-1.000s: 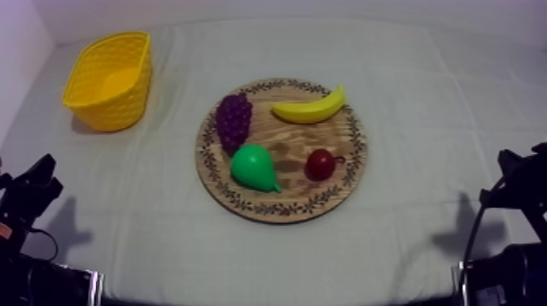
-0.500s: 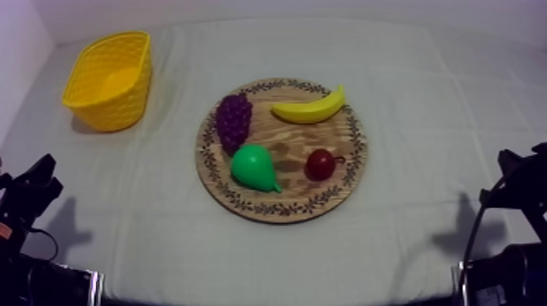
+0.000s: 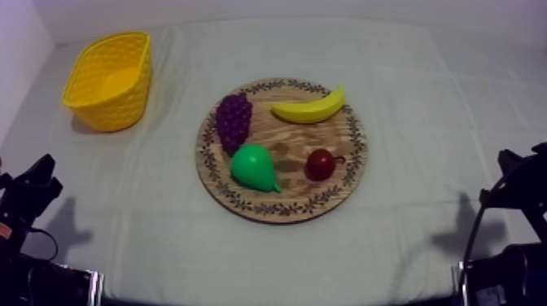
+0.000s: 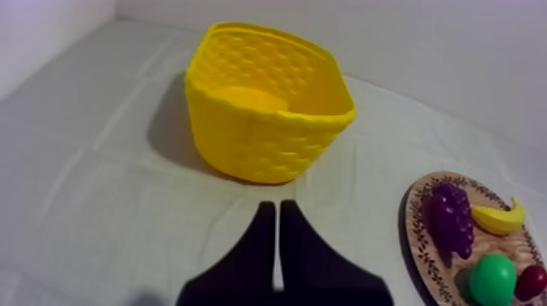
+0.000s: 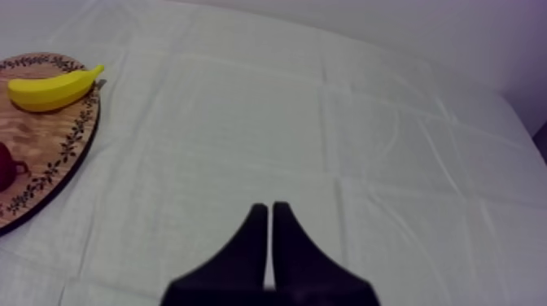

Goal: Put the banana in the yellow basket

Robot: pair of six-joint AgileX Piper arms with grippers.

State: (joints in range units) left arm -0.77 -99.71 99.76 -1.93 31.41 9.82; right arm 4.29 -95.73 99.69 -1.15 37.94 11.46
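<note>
A yellow banana lies on the far side of the round wooden board in the middle of the table; the right wrist view shows the banana on the board's rim. The yellow basket stands at the far left, and up close in the left wrist view the basket is ahead of my left gripper, which is shut on nothing. My left gripper is held above the table at the left, far from the board. My right gripper is shut over bare cloth; it is held above the table at the right.
Also on the board are purple grapes, a green pear and a small red fruit. A wall rises behind the table's far edge.
</note>
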